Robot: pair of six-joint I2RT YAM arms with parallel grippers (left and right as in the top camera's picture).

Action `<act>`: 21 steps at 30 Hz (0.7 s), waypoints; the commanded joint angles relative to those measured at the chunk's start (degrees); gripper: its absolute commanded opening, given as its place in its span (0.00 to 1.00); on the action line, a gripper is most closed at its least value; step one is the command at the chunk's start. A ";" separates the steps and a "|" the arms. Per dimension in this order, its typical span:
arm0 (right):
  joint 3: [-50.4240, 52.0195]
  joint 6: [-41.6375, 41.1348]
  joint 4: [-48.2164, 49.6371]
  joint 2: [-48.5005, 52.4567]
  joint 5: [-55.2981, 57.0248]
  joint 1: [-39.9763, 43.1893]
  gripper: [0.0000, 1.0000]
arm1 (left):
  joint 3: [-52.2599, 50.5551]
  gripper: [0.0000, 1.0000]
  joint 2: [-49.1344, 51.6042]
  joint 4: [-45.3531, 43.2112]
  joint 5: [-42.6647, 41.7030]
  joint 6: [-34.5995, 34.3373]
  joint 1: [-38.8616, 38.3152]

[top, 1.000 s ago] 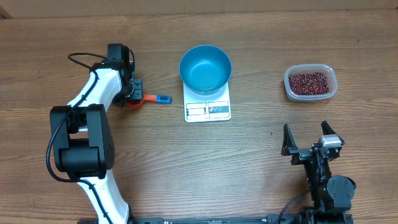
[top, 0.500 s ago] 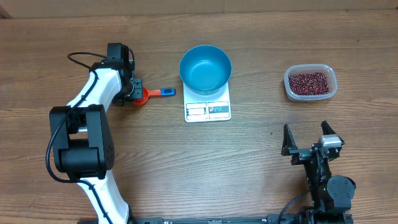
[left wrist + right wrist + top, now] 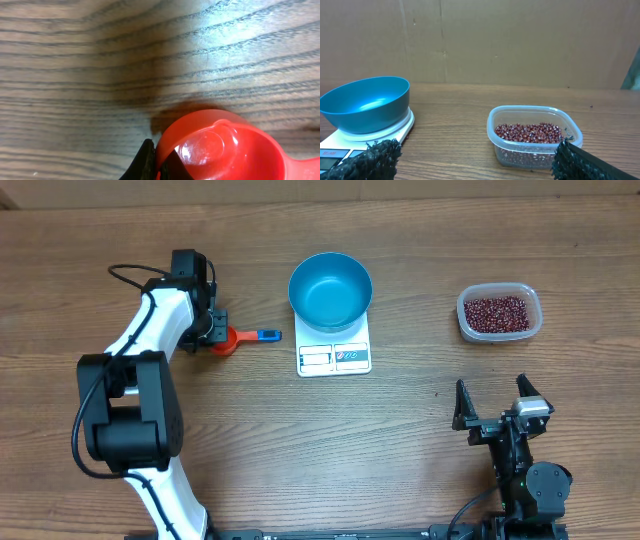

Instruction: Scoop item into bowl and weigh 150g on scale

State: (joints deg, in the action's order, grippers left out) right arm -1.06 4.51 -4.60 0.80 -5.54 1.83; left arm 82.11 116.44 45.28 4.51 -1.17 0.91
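Note:
The blue bowl (image 3: 330, 290) stands on the white scale (image 3: 334, 357) at the table's middle back. Dark red-brown beans (image 3: 496, 311) fill a clear tub (image 3: 465, 320) at the right. A red scoop (image 3: 230, 338) with a blue handle (image 3: 266, 336) lies left of the scale. My left gripper (image 3: 215, 330) is shut on the scoop's rim; the left wrist view shows the black fingertips (image 3: 147, 157) pinching the red cup wall (image 3: 225, 150). My right gripper (image 3: 494, 402) rests open near the front right, facing the beans (image 3: 527, 132) and the bowl (image 3: 365, 105).
A cardboard wall (image 3: 480, 40) stands behind the table's back edge. The left arm's white links (image 3: 150, 330) stretch from its base at the front left up to the scoop. Bare wood lies between the scale and the tub.
My left gripper has closed onto the scoop's cup. The scoop shifted a little to the right and its handle swung slightly. The right arm has not moved.

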 commanded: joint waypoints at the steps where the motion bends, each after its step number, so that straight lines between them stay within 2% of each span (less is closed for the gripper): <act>1: 0.59 -0.22 0.17 -0.63 0.37 -0.26 1.00 | 0.79 0.04 -6.45 0.15 1.09 1.49 0.59; 10: 0.59 -0.22 0.17 -0.63 0.37 -0.26 1.00 | 0.79 0.04 -18.21 1.95 -0.44 1.40 0.50; 21: 0.59 -0.22 0.17 -0.63 0.37 -0.26 1.00 | 0.79 0.04 -23.58 4.28 -14.51 1.38 0.44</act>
State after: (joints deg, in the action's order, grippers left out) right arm -1.06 4.49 -4.62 0.80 -5.54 1.83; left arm 82.13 94.15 49.58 -3.77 -0.99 0.91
